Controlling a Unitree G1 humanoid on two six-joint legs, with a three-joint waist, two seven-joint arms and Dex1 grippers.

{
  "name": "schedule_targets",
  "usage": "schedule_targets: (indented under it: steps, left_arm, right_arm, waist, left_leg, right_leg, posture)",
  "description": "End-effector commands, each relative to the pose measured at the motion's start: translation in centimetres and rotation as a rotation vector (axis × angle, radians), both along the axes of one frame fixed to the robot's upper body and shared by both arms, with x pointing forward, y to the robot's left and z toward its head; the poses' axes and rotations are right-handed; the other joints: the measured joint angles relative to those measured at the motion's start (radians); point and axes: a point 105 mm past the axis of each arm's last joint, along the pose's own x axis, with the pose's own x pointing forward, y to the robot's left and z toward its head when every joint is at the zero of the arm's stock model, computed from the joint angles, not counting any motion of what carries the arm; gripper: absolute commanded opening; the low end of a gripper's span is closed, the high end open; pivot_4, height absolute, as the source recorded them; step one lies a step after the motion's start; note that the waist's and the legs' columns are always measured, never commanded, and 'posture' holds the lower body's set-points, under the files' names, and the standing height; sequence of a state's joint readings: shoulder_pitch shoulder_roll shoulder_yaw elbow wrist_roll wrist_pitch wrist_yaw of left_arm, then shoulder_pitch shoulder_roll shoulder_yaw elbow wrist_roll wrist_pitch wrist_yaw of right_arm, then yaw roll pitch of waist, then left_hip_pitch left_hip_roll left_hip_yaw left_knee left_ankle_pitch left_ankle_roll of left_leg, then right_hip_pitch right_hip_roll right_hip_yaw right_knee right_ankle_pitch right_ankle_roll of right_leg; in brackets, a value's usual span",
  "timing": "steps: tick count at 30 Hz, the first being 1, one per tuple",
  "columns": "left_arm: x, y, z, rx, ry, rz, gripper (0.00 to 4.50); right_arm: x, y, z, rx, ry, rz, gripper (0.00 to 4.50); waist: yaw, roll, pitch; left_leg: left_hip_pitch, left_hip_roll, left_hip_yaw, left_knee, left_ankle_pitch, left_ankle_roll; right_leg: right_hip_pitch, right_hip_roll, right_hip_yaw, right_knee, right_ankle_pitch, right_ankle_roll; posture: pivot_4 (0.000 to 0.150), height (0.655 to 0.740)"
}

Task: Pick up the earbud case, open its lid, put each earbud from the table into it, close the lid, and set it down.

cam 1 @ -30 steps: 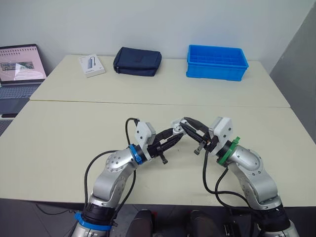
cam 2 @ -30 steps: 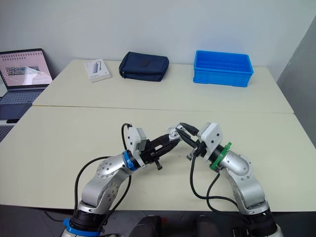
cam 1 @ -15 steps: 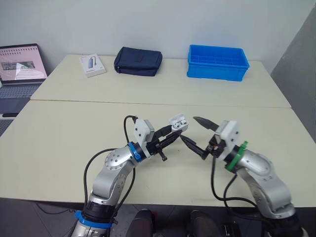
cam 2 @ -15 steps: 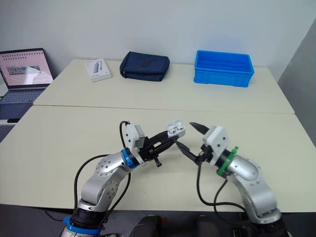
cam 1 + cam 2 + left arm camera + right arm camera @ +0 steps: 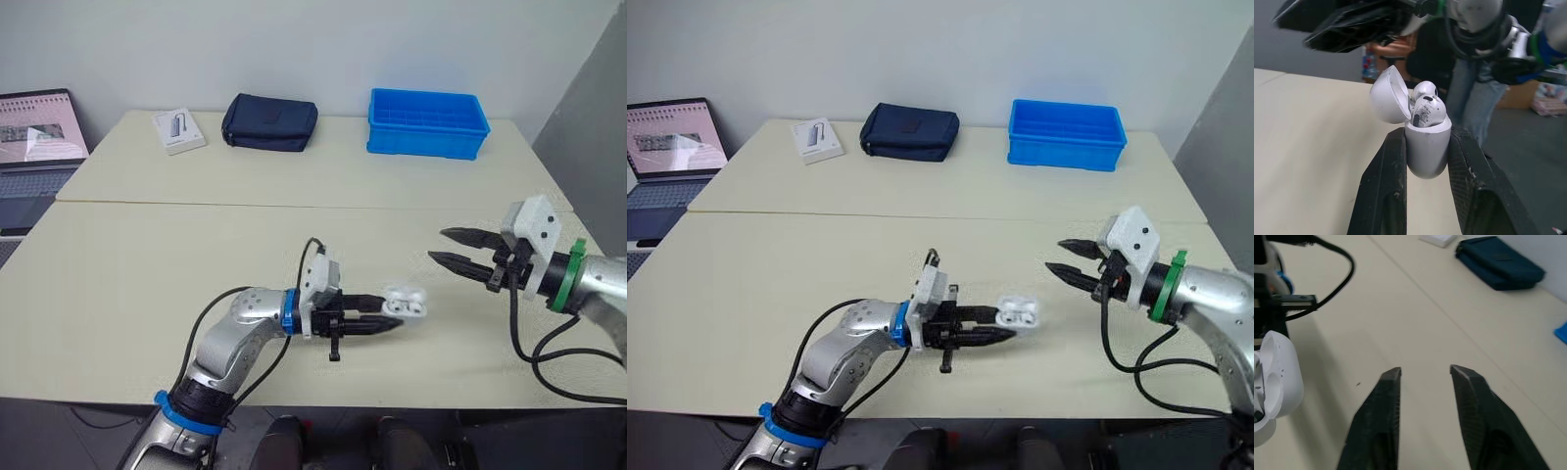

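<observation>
Seen from the head, the earbud case (image 5: pixel 406 305) is clamped in the left gripper (image 5: pixel 392 314). The right gripper (image 5: pixel 438 245) has been drawn well away from the case, spread and empty. In the left wrist view, both earbuds (image 5: pixel 1426 108) are seated under the raised lid (image 5: pixel 1388 95). In the right wrist view, nothing is held. Closing the lid is judged next.

No writing can be read; marks on the laptop screen (image 5: pixel 39 127) and white box (image 5: pixel 178 130) are too small.
</observation>
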State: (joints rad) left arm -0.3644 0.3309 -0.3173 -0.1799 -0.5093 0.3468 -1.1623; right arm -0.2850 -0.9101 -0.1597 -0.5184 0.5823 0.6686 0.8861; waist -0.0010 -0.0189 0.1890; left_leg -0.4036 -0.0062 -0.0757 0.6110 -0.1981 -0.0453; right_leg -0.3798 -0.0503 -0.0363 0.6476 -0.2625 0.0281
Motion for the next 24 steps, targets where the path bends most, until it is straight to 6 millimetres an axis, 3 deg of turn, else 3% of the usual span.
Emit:
schedule_targets:
  steps: [1,2,9,17,24]
  left_arm:
    - [-0.5,-0.6,0.7,-0.022,-0.014,-0.060,0.79]
    - [-0.4,-0.7,0.7,-0.021,-0.016,-0.061,0.79]
    - [0.2,-0.5,0.4,-0.015,-0.017,-0.032,0.79]
    - [0.5,-0.4,0.1,-0.012,-0.007,-0.013,0.79]
    - [1.4,-0.5,0.2,-0.020,0.067,0.046,0.79]
  right_arm:
    - [-1.0,0.9,-0.2,-0.055,0.081,0.143,0.35]
    - [-1.3,1.1,-0.4,-0.073,0.112,0.183,0.02]
    - [-3.3,2.5,-0.4,-0.083,0.209,0.336,0.00]
    - [-5.0,2.7,-0.9,-0.083,0.277,0.377,0.00]
    - [-4.5,2.5,-1.7,-0.079,0.266,0.321,0.00]
  waist:
    - [0.000,0.000,0.000]
    - [0.000,0.000,0.000]
    - [0.001,0.000,0.000]
    - [0.002,0.000,0.000]
    - [0.001,0.000,0.000]
  left_leg:
    - [0.000,0.000,0.000,0.000,0.000,0.000]
    - [0.000,0.000,0.000,0.000,0.000,0.000]
    - [-0.001,0.000,-0.001,0.000,0.000,0.000]
    - [-0.001,0.000,-0.001,0.001,0.000,0.000]
    - [-0.001,0.000,-0.001,0.001,0.000,0.000]
  right_leg:
    - [0.000,0.000,0.000,0.000,0.000,0.000]
    - [0.000,0.000,0.000,0.000,0.000,0.000]
    - [0.000,0.000,0.000,0.000,0.000,0.000]
    - [0.000,0.000,0.000,0.000,0.000,0.000]
    - [0.000,0.000,0.000,0.000,0.000,0.000]
  posture:
    - [0.150,0.7400]
    - [0.150,0.7400]
    - [0.150,0.7400]
    - [0.150,0.7400]
    - [0.150,0.7400]
